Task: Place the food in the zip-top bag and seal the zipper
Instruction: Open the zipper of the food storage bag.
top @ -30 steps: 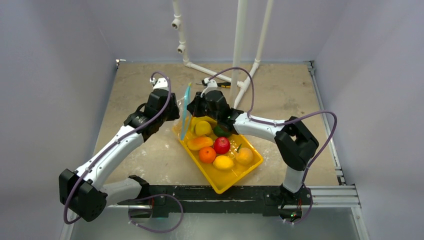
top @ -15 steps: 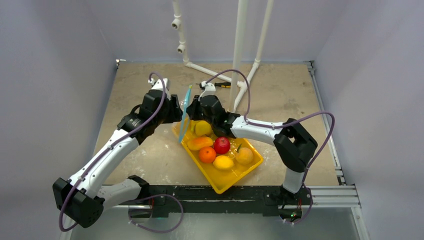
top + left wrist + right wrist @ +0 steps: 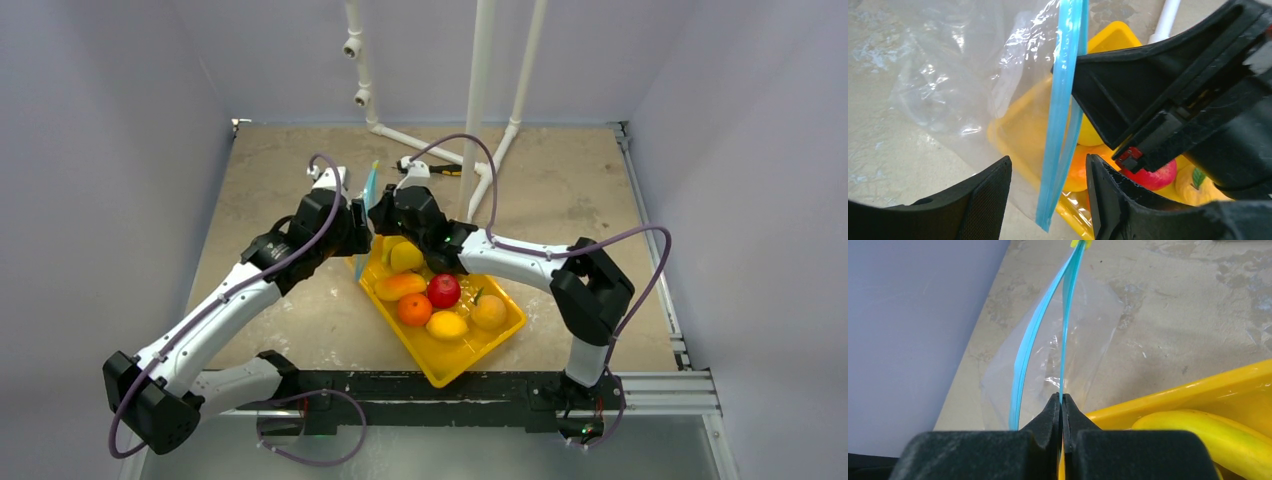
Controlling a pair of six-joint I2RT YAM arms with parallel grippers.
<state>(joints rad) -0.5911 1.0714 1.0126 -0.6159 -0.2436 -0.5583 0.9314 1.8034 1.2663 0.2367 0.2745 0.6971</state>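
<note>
Two robot arms meet over the far end of a yellow tray (image 3: pixel 442 368) on a mottled table (image 3: pixel 570 190), a clear bag (image 3: pixel 948 75) hanging upright between them. The right gripper (image 3: pixel 1062 403) has its fingers pressed together on one lip of the blue zipper (image 3: pixel 1064 95), holding the bag's mouth on edge above the tray's far corner. In the right wrist view the strip's two lips stand apart below a yellow slider tab at the top, and only the nearer lip is pinched.

The left gripper (image 3: pixel 1048 187) faces it with fingers spread wide. The lower end of the strip hangs in the gap between them, and neither finger appears to touch it.

The food lies in the tray, outside the bag: a lemon (image 3: pixel 405 257) and a mango (image 3: pixel 398 286) nearest the grippers, then a red apple (image 3: pixel 443 290), an orange (image 3: pixel 414 309), a second lemon (image 3: pixel 446 325) and a peach-coloured fruit (image 3: pixel 488 312). A banana (image 3: pixel 1198 432) lies just inside the tray's rim below the right gripper. The bag's clear body sags down to the table beside the tray.
</note>
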